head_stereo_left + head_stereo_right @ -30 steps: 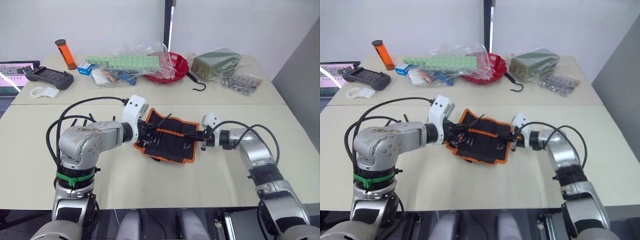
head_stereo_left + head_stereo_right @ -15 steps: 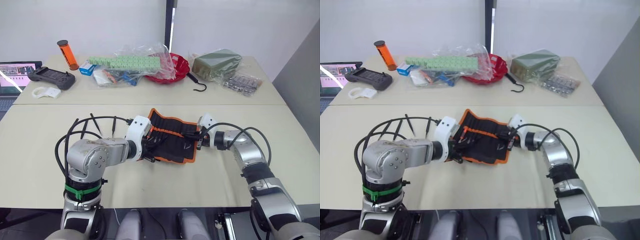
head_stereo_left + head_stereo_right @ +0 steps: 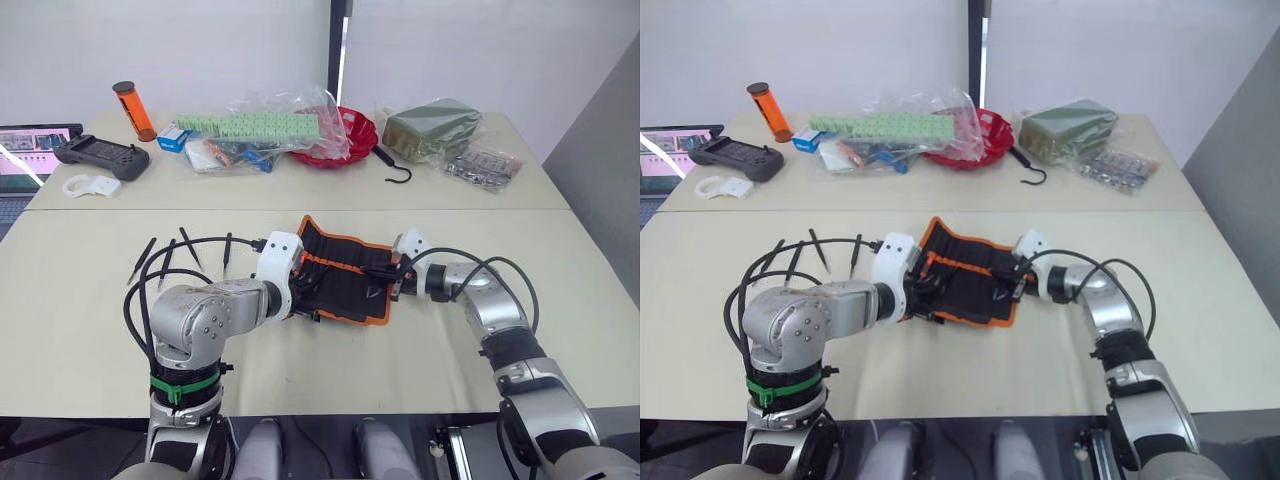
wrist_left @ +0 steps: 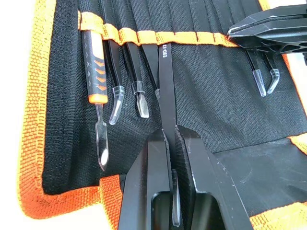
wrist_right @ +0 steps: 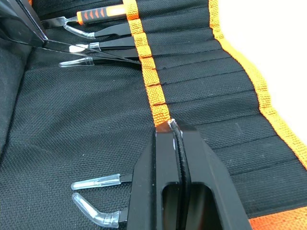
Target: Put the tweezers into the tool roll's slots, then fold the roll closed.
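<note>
The tool roll (image 3: 345, 275) lies open mid-table, black with orange trim. My left gripper (image 4: 171, 132) is shut on a black tweezer (image 4: 165, 81) whose far end sits under the orange band of the slots (image 4: 192, 37). An orange-handled tool (image 4: 93, 57) and capped tweezers (image 4: 115, 72) fill neighbouring slots. My right gripper (image 5: 171, 127) is shut on the orange band at the roll's right side, with two capped tips (image 5: 93, 199) beside it. Several loose tweezers (image 3: 190, 247) lie on the table left of the roll.
At the back stand a red bowl (image 3: 355, 130), a black hook (image 3: 397, 172), a bagged green box (image 3: 432, 125), bagged green strips (image 3: 250, 125), an orange cylinder (image 3: 133, 108), a black controller (image 3: 100, 153) and a laptop (image 3: 30, 150).
My left arm has dropped and drawn toward the near-left part of the roll, uncovering the loose tweezers on the table. The right gripper stays at the roll's right side.
</note>
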